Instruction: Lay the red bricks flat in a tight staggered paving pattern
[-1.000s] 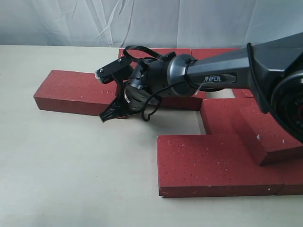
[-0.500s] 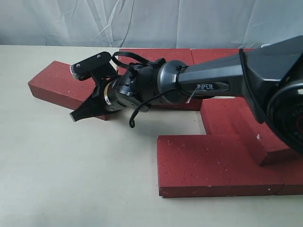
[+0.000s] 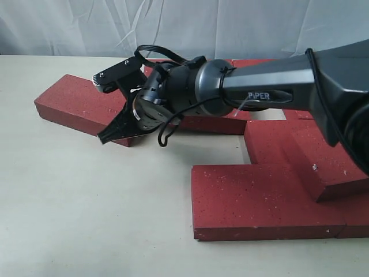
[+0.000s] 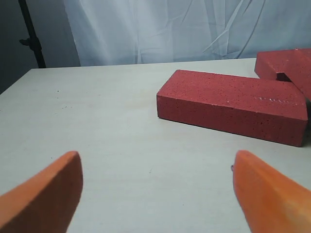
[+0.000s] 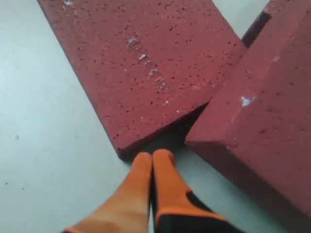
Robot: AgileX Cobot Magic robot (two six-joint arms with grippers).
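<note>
Mostly gritty, pale-speckled rectangular red bricks (image 3: 259,199), flat.

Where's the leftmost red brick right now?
In the exterior view, the leftmost brick lies askew on the left side, its right end hidden behind the right gripper.

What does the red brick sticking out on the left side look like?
That brick is a thick, dark-red rectangular block with a rough, gritty surface and tiny pale specks. It lies flat on the pale table, turned at a slant instead of lined up with the other bricks. Its right end is hidden behind a closed gripper, so whether it touches them, or the gripper, cannot be told.
</note>
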